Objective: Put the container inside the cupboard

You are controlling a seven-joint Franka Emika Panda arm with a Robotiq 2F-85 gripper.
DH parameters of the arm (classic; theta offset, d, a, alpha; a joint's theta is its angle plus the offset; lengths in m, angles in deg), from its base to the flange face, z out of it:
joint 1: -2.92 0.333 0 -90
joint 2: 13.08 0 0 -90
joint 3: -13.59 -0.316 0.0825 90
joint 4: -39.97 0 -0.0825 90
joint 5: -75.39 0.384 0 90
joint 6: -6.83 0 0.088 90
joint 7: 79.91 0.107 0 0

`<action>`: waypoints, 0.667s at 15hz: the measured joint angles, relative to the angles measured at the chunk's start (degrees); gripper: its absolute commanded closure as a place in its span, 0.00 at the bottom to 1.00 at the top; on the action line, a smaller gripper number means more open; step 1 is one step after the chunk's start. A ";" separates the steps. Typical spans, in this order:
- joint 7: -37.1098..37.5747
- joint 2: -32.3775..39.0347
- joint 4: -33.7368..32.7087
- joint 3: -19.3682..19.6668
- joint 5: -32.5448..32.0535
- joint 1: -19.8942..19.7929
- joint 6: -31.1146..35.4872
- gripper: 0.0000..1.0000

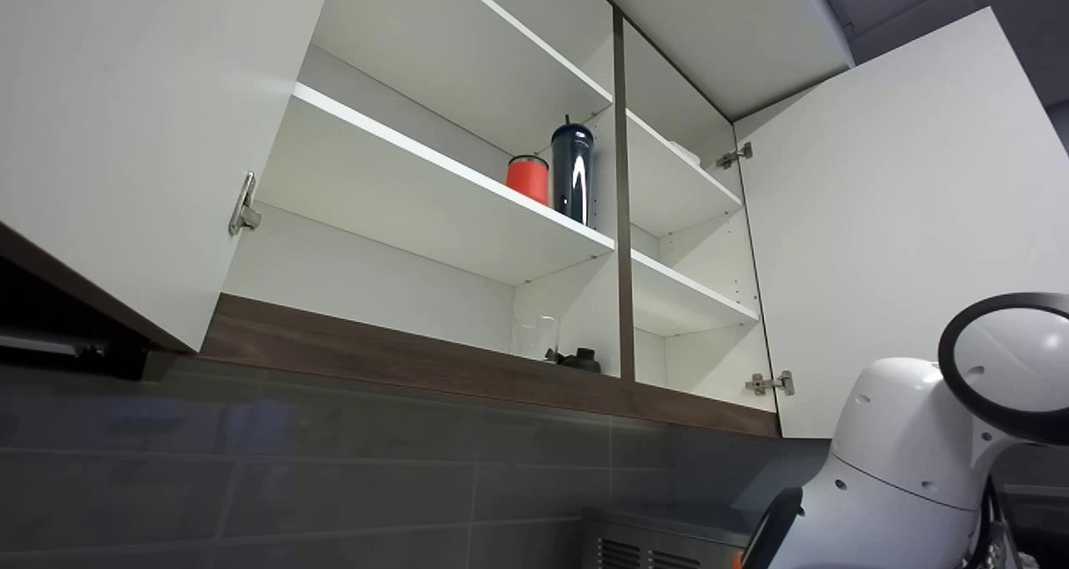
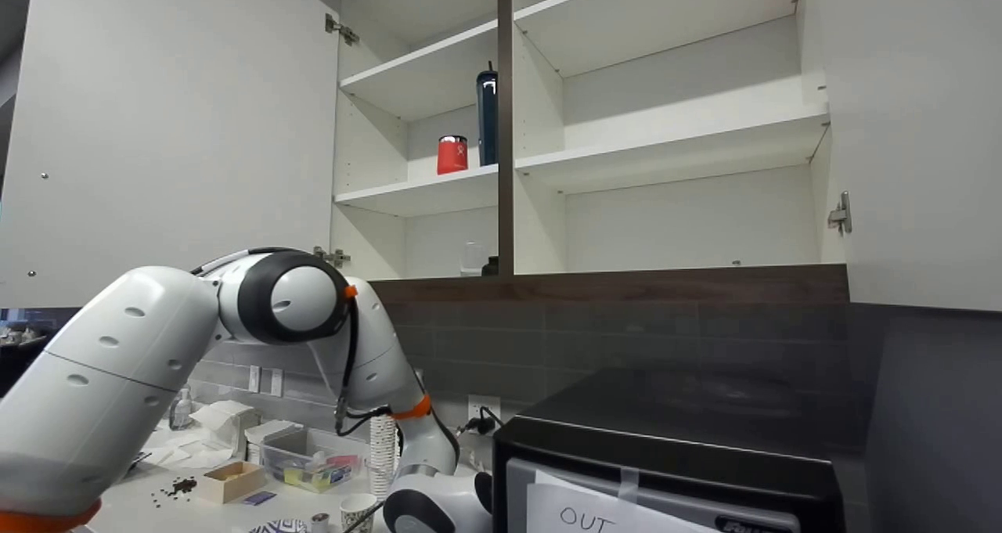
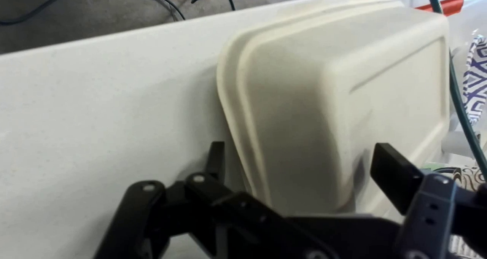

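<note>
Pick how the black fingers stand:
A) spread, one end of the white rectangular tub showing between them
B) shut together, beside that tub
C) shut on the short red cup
A: the wrist view shows the black fingers apart, the white rectangular tub's end visible between them.

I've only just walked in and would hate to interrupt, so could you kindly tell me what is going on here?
A robot arm is to put the white container into the cupboard. The container is on the white counter, and the gripper stands open with its jaws to either side of one end of it; no grasp shows yet. The cupboard stands open, with a red cup and a dark bottle on a shelf.
</note>
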 measured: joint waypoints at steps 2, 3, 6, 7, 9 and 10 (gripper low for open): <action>0.17 0.07 -0.12 -0.01 0.00 0.00 -0.07 0.49; 0.27 0.07 -0.25 -0.01 0.00 -0.02 -0.24 0.51; 0.48 0.07 -0.91 0.03 0.00 -0.28 -1.81 0.65; 0.53 0.07 -1.23 0.05 0.00 -0.51 -2.97 0.73; 0.56 0.08 -1.86 0.20 0.00 -1.00 -5.48 0.84; 0.56 0.07 -2.19 0.31 0.00 -1.27 -6.79 0.86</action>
